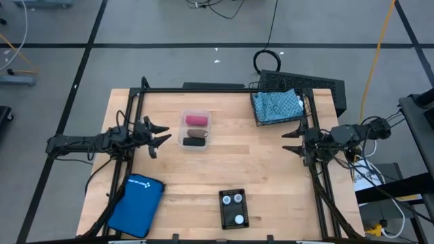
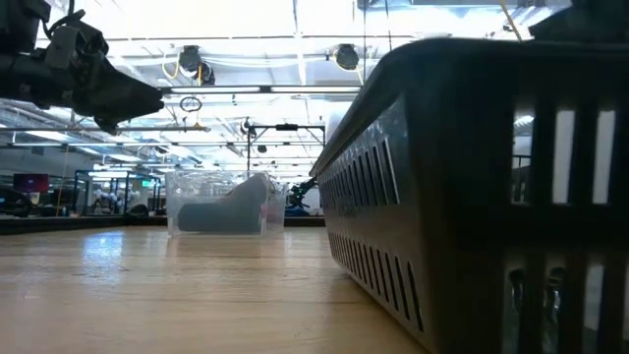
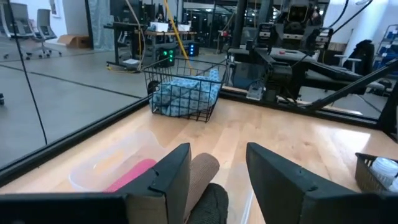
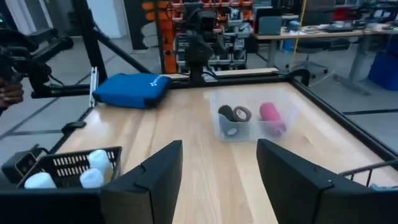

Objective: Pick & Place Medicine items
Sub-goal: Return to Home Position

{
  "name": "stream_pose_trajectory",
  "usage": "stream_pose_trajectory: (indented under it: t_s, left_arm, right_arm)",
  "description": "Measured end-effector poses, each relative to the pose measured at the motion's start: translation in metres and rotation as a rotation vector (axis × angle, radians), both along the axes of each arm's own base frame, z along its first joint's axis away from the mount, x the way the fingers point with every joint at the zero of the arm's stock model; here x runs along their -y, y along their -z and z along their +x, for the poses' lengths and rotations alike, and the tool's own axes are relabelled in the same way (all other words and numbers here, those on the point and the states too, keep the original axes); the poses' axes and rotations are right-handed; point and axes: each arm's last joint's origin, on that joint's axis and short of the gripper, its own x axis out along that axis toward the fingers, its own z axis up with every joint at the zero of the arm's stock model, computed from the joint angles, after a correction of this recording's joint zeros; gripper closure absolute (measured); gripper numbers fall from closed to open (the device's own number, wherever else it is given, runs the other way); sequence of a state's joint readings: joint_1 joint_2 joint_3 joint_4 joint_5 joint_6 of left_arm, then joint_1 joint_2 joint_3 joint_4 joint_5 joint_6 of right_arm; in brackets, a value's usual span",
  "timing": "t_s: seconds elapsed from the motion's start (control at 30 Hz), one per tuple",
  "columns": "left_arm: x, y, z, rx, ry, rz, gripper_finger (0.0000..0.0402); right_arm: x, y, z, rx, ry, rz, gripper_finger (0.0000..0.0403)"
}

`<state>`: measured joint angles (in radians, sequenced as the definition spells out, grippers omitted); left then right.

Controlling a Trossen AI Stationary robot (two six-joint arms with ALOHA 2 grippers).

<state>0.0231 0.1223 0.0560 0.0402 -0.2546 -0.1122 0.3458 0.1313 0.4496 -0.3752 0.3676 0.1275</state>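
Note:
A clear tub [image 1: 195,129] in the middle of the table holds the pink block [image 1: 196,118], the brown block [image 1: 196,133] and the black block [image 1: 194,141]. My left gripper [image 1: 165,134] is open and hangs just left of the tub; its wrist view looks over the pink block [image 3: 134,174] and brown block [image 3: 203,173]. The teal pouch [image 1: 277,104] lies in a wire basket [image 1: 259,115] at the far right. Three white vials [image 1: 234,200] stand in a small black basket [image 1: 234,209] near the front edge. My right gripper [image 1: 290,140] is open, below the wire basket, touching nothing.
A bright blue zip case [image 1: 137,203] lies at the near left corner. Bare wood stretches between the tub and the right gripper. A black frame rail [image 1: 203,90] runs along the far edge. In the low view the black basket [image 2: 472,197] fills the right side.

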Motion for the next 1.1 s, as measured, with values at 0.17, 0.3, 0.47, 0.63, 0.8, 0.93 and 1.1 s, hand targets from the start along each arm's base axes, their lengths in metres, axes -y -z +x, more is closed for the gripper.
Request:
stream_pose_trajectory:
  t_s: [0.17,0.3,0.47,0.63,0.8,0.93,1.1]
  left_arm:
    - [0.0,0.003,0.001,0.013,0.0,-0.021,0.0245]
    - [0.0,0.003,0.001,0.015,0.0,-0.02,0.0239]
    - [0.0,0.003,0.001,0.021,-0.006,-0.019,0.0225]
    - [0.0,0.001,0.001,0.035,-0.008,-0.013,0.021]
    - [0.0,0.001,0.001,0.036,-0.009,-0.013,0.0197]
    - [0.0,0.002,0.001,0.029,-0.009,-0.012,0.0196]
    - [0.0,0.003,0.001,0.014,-0.008,-0.013,0.0206]
  right_arm:
    - [-0.001,0.019,0.003,0.092,-0.002,-0.026,0.0207]
    - [-0.004,0.037,0.012,0.165,-0.002,-0.043,0.0208]
    - [-0.006,0.055,0.018,0.195,-0.001,-0.057,0.0204]
    - [-0.003,0.062,0.021,0.204,0.045,-0.091,0.0206]
    - [0.007,0.063,0.023,0.193,0.144,-0.112,0.0208]
    - [0.013,0.065,0.024,0.172,0.135,-0.122,0.0204]
    - [0.016,0.069,0.025,0.167,0.034,-0.12,0.0206]
